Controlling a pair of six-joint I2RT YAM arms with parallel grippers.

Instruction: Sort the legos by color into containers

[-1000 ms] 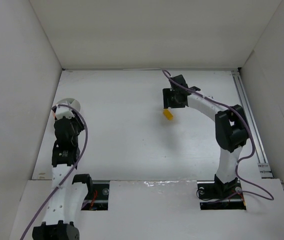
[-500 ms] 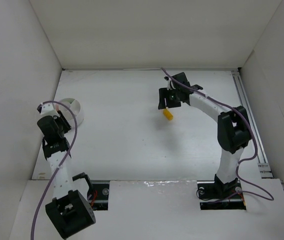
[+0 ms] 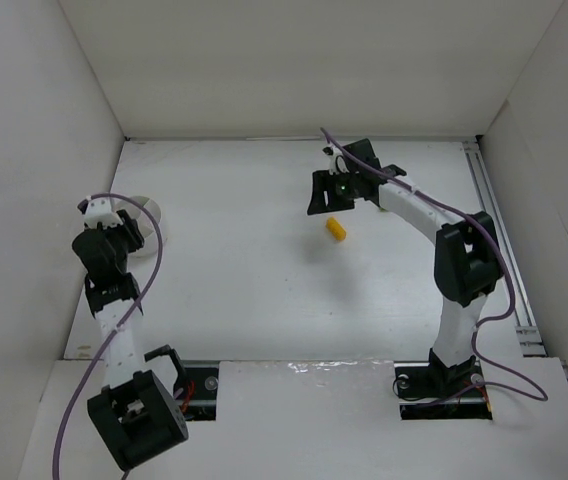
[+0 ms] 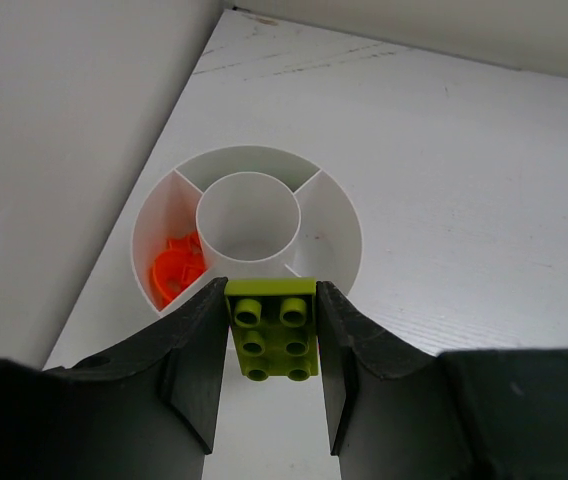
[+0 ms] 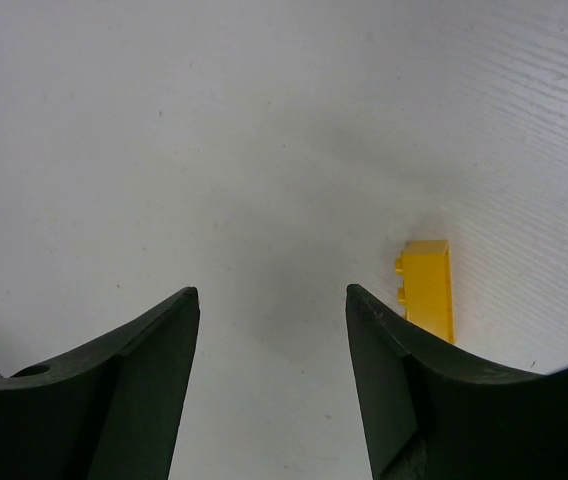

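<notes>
My left gripper (image 4: pixel 270 285) is shut on a lime lego (image 4: pixel 272 330), studs facing the camera, held just short of the near rim of the round white bowl (image 4: pixel 247 151). The bowl has a centre ring and four outer compartments; orange legos (image 4: pixel 176 270) lie in the left one. In the top view this gripper (image 3: pixel 112 222) is at the far left beside the bowl (image 3: pixel 152 218). My right gripper (image 5: pixel 272 292) is open and empty above the table. A yellow lego (image 5: pixel 430 290) lies outside its right finger, also seen in the top view (image 3: pixel 336 229), just below the gripper (image 3: pixel 322 195).
White walls close in the table on the left, back and right; the bowl stands close to the left wall (image 3: pixel 34 180). A metal rail (image 3: pixel 499 240) runs along the right edge. Purple cables loop off both arms.
My left arm has swung left and drawn back from above the bowl. My right gripper has shifted left, away from the yellow lego, which has not moved.
</notes>
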